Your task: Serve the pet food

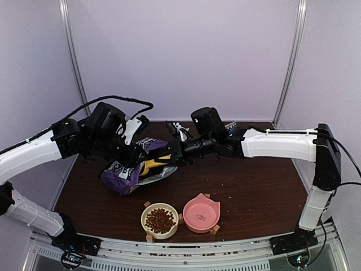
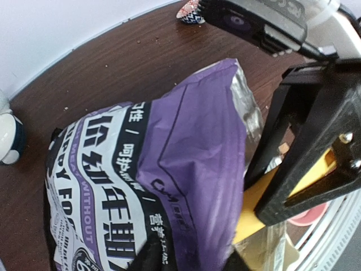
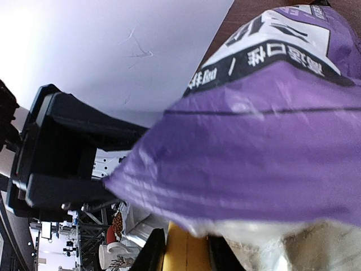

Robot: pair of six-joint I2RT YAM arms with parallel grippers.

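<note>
Two bowls stand side by side at the near edge of the dark wooden table (image 1: 254, 186): the cream bowl (image 1: 143, 221) on the left, the pink bowl (image 1: 201, 217) just to its right. The pet food (image 1: 159, 221) lies in the cream bowl as a heap of small brown pellets. The purple bag (image 1: 119, 178) lies on its side left of centre, farther back than the bowls, with its silver-lined mouth facing right. The yellow scoop (image 1: 151, 165) sits in that mouth. The right gripper (image 1: 169, 153) reaches in from the right and is clamped on the handle of the yellow scoop. The right wrist view shows the yellow handle pinched between both fingers beneath the bag's upper lip. The left gripper (image 1: 133, 153) is positioned at the bag's upper edge, close to the right gripper. Its fingertips are visible at the bottom of its own wrist view, but it cannot be determined whether it is open or gripping the bag.
</note>
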